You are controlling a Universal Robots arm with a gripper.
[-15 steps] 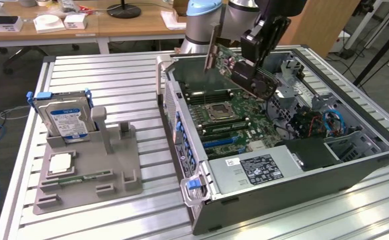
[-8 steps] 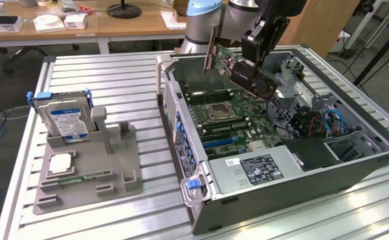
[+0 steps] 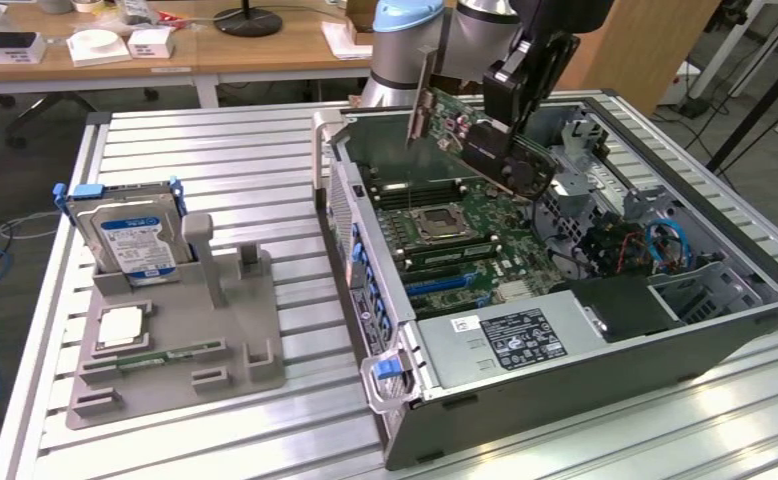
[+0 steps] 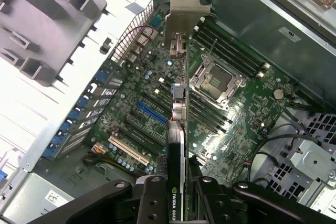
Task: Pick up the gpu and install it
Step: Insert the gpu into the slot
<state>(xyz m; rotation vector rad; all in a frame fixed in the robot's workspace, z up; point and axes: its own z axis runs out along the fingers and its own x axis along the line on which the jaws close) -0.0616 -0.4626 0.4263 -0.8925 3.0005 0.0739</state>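
A slatted aluminium table (image 3: 176,150) carries an open tower computer case (image 3: 589,390) lying on its side, with its interior facing up. To the exterior view's left of the case, well apart from it, sits a grey moulded fixture (image 3: 229,330).

The Universal Robots arm (image 3: 409,40) reaches down over the far end of the case. Inside the case lies the green motherboard (image 3: 456,240) (image 4: 241,129), and nearer the camera is a grey power supply (image 3: 523,340) with a black label.

The gripper (image 3: 503,120) (image 4: 181,182) has its jaws closed to a narrow gap on the gpu (image 3: 469,135) (image 4: 178,129), one finger pressed to each flat face. The card hangs edge-down and tilted above the motherboard, over the far part of the case. It seems to be clear of the board, though the lower edge is hard to make out. Its silver end bracket (image 3: 420,100) (image 4: 184,14) points toward the case's far wall.

In the fixture, a hard drive (image 3: 129,235) with a blue label stands upright in blue rails. Below the card, the empty CPU socket (image 3: 440,222) (image 4: 217,82) sits between memory slots. Beside it runs a blue expansion slot (image 4: 152,113). A processor chip (image 3: 122,328) lies flat on the fixture, with a narrow green memory stick (image 3: 169,355) just beside it.
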